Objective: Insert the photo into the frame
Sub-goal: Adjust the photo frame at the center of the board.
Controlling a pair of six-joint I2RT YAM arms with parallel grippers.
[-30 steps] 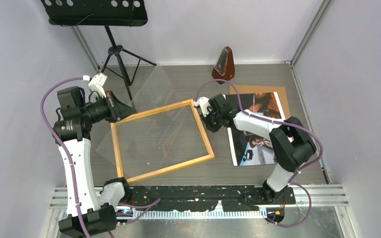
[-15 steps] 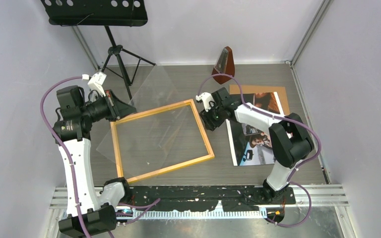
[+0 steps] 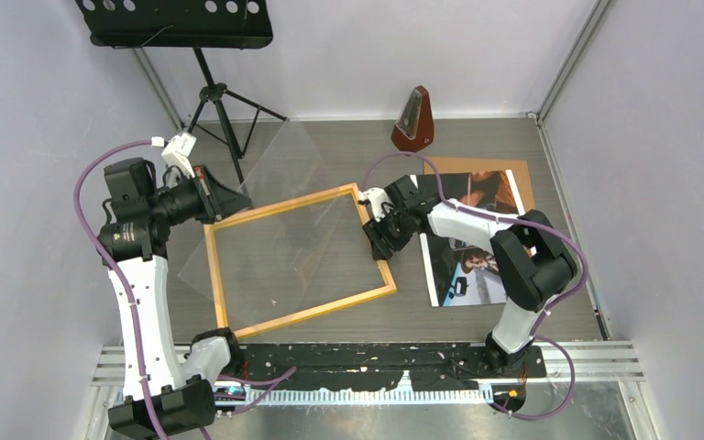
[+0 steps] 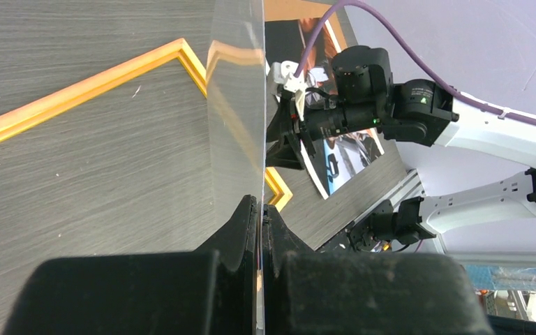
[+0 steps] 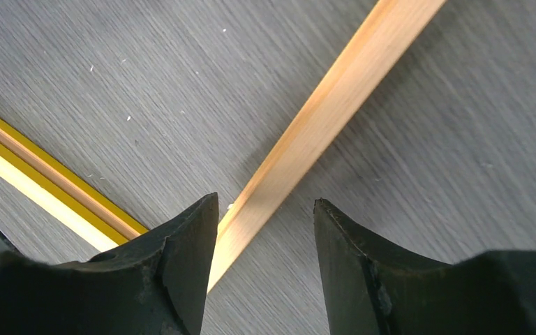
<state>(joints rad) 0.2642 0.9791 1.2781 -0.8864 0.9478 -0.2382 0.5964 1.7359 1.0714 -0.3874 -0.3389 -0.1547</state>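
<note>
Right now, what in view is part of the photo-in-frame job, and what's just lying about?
Job:
- photo
- frame, right gripper open over its right strip
- clear pane, pinched in left gripper
- brown backing board under the photo

Lying about:
- metronome
- music stand

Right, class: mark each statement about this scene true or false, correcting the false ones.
1. The photo lies inside the frame. False: it lies outside, to the frame's right.
2. The left hand is shut on a clear sheet. True.
3. The right hand is shut. False: its jaws stand open, astride a frame strip.
4. A brown metronome stands apart from the frame. True.
</note>
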